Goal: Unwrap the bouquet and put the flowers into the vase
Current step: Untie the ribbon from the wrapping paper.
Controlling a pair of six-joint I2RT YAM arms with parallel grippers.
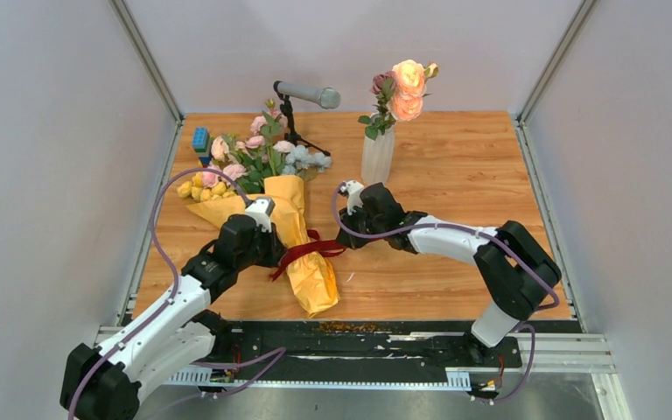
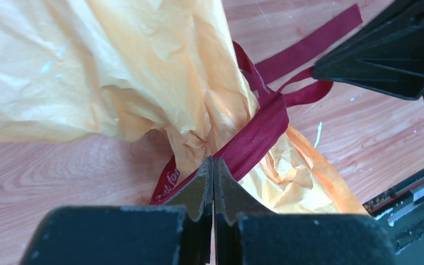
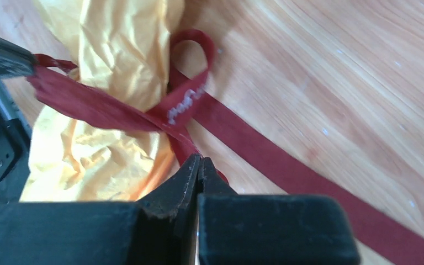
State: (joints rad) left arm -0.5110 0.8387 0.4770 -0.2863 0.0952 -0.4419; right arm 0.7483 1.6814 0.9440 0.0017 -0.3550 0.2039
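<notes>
The bouquet (image 1: pixel 290 210) lies on the wooden table, its orange-yellow paper (image 2: pixel 116 61) cinched by a dark red ribbon (image 1: pixel 311 251). Its flowers (image 1: pixel 254 156) fan out at the far end: pink, yellow and pale blue. My left gripper (image 2: pixel 213 161) is shut on the ribbon (image 2: pixel 259 132) at the left side of the wrap. My right gripper (image 3: pixel 200 161) is shut on a ribbon strand (image 3: pixel 179 135) just below the knot, on the right side. The ribbed white vase (image 1: pixel 378 157) stands behind the right gripper (image 1: pixel 343 241) and holds peach and dark pink roses (image 1: pixel 407 87).
A black stand with a grey microphone (image 1: pixel 308 93) rises behind the bouquet's flowers. A small blue block (image 1: pixel 200 138) sits at the far left. A long ribbon tail (image 3: pixel 320 187) trails over the wood. Grey walls close in both sides, and a black rail (image 1: pixel 359 337) runs along the near edge.
</notes>
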